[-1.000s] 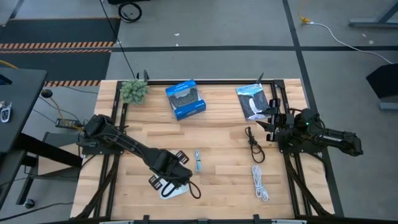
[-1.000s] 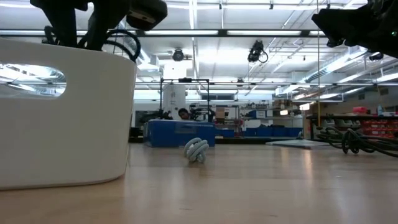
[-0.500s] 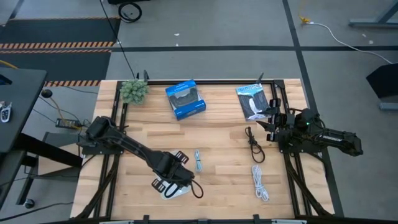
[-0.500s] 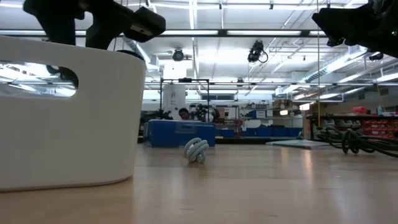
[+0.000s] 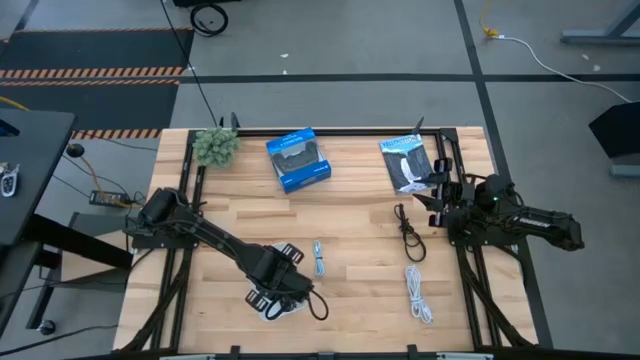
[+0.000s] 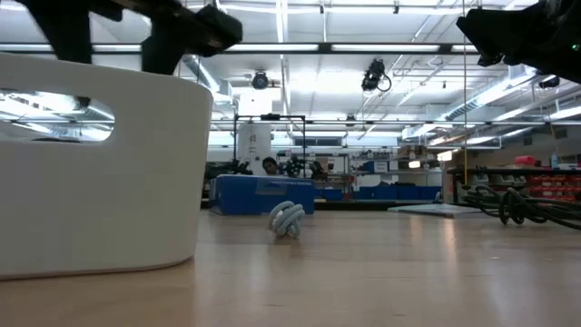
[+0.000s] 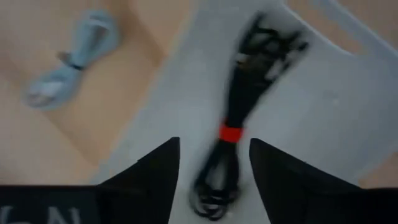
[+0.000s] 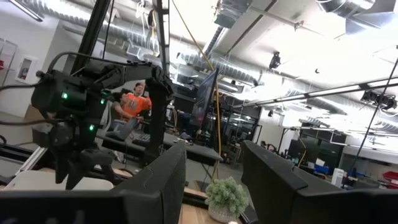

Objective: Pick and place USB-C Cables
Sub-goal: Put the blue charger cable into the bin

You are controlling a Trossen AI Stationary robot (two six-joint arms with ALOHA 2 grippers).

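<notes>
My left gripper [image 5: 285,290] hangs open over the white bin [image 5: 272,306] near the table's front edge. A black USB-C cable with a red band [image 7: 231,134] lies in the bin below the gap between the fingers, blurred. A grey cable [image 5: 318,258] lies on the table beyond the bin, a black cable [image 5: 407,232] and a white cable [image 5: 417,294] farther right. My right gripper [image 5: 435,195] waits open at the right side, above the table.
A blue box [image 5: 298,160], a black-and-white package [image 5: 406,163] and a small plant [image 5: 215,146] stand along the far edge. In the low view the bin's wall [image 6: 100,163] fills the left. Bare wood lies between the cables.
My left gripper has opened above the bin and let go of the black-and-red cable, whose loop showed above the rim and now lies inside. The gripper has drifted slightly toward the table's right edge, and the bin has shifted a little the same way.
</notes>
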